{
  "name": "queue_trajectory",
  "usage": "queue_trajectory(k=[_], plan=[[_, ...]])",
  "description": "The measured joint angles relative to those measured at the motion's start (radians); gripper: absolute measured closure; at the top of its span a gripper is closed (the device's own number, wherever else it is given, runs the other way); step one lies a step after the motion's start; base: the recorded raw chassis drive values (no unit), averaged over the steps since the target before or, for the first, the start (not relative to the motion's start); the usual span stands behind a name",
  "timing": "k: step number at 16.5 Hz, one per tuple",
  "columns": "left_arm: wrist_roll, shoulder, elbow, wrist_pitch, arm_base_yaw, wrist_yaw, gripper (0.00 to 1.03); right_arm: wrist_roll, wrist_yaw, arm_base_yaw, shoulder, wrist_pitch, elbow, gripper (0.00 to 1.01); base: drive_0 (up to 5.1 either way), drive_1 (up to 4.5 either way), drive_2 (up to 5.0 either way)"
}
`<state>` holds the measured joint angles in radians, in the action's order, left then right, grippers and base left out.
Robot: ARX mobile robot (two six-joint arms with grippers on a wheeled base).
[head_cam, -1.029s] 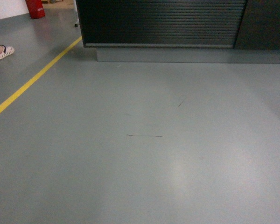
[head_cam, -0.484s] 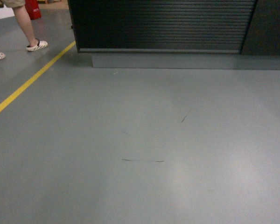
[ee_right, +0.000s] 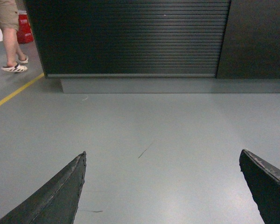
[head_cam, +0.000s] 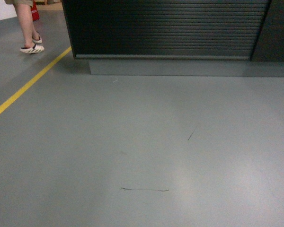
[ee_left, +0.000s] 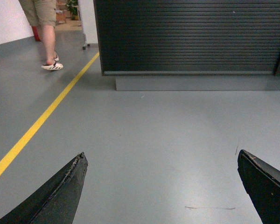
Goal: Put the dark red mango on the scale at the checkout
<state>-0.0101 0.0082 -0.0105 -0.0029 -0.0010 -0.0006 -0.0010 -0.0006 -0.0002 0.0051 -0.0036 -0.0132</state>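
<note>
The checkout [head_cam: 165,28] stands ahead of me as a black counter with a ribbed slatted front on a grey plinth [head_cam: 189,67]; it also fills the top of the left wrist view [ee_left: 191,35] and the right wrist view [ee_right: 130,37]. Only its front shows, not its top. The dark red mango and the scale are out of view. My left gripper [ee_left: 161,158] is open, with bare grey floor between its two dark fingers. My right gripper [ee_right: 163,158] is open too and holds nothing. Neither gripper shows in the head view.
A yellow floor line [head_cam: 26,87] runs diagonally at the left. A person in sandals [head_cam: 29,28] stands by the counter's left end, near a red object [head_cam: 34,12]. A plain dark panel [ee_right: 256,37] adjoins the counter on the right. Grey floor [head_cam: 146,151] with scuff marks lies between.
The counter has grown larger and the floor scuffs have slid down the head view as I roll closer. The person has walked further into view at the far left.
</note>
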Motion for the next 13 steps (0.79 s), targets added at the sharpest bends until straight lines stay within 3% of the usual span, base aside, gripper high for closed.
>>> queue_trajectory(k=[13], plan=[[0.000, 0.000, 0.000, 0.003, 0.000, 0.000, 0.05, 0.000, 0.000, 0.000, 0.000, 0.000, 0.000, 0.03, 0.1, 3.91, -3.8]])
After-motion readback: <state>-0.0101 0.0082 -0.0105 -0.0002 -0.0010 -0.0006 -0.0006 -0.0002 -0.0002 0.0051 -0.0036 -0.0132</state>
